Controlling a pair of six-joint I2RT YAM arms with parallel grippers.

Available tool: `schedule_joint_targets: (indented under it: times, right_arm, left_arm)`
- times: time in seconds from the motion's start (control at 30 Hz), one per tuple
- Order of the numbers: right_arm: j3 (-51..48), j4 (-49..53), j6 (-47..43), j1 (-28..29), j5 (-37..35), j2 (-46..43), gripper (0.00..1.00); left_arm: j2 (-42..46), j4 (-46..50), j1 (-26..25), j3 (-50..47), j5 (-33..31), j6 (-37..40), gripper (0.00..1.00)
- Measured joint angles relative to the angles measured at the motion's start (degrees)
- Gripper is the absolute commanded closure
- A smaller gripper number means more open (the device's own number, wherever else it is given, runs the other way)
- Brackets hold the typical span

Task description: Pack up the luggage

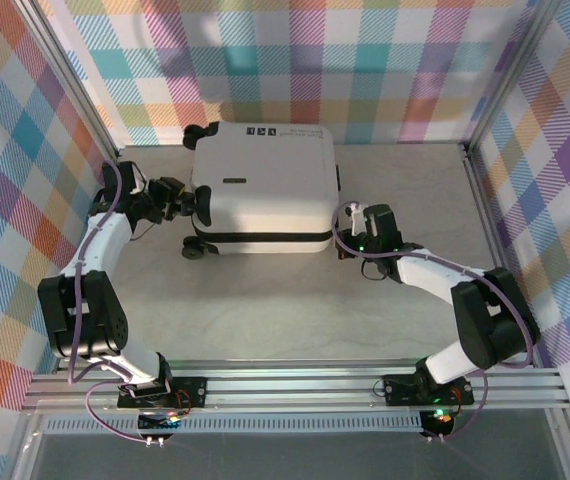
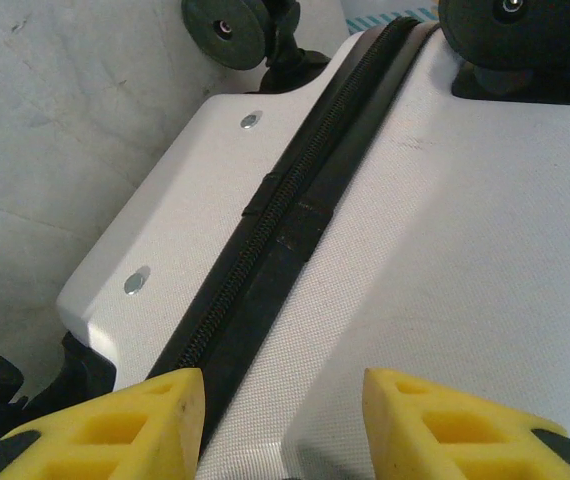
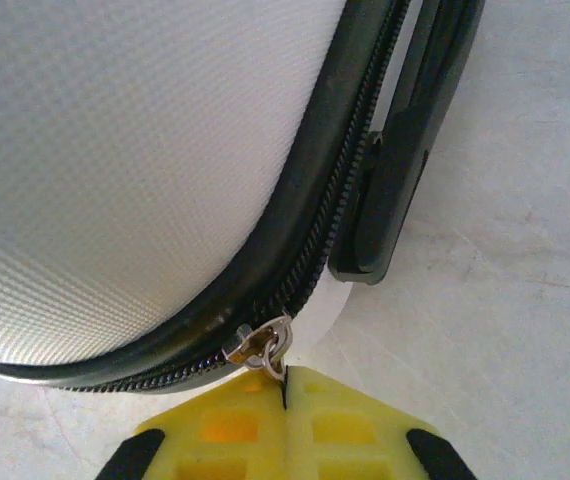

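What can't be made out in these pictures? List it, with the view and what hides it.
Contents of the luggage: top view, the closed shell hides them.
The labels on its shell: top view, too small to read.
Tab of the zipper pull: right wrist view, buried in the shut right gripper.
Finger bases of the left gripper: left wrist view, cut by the bottom edge.

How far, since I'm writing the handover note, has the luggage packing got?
Done: the luggage lies flat with its shells closed. In hand: the right gripper is shut on the zipper pull at a corner, while the left gripper holds the luggage by a wheel. Left: likely finishing the zip; how much remains unzipped cannot be told.
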State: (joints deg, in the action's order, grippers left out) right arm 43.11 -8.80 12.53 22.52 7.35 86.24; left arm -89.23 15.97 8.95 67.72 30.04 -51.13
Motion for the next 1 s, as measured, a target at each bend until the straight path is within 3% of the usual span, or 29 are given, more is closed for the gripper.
schedule_joint_targets:
  times: [0.57,0.77,1.0]
  right_arm:
    - [19.1,5.0,-6.9,-7.3,11.3,16.6,1.00]
    - [14.9,-1.7,-6.8,-7.4,13.8,15.4,1.00]
    - [5.3,-4.2,-6.9,-3.8,9.9,6.6,1.00]
  left_arm:
    - [-7.8,0.4,0.5,7.9,6.3,5.0,0.66]
    - [-10.1,0.5,0.9,10.2,8.5,7.1,0.67]
    - [-11.9,0.1,2.3,11.3,12.0,8.8,0.68]
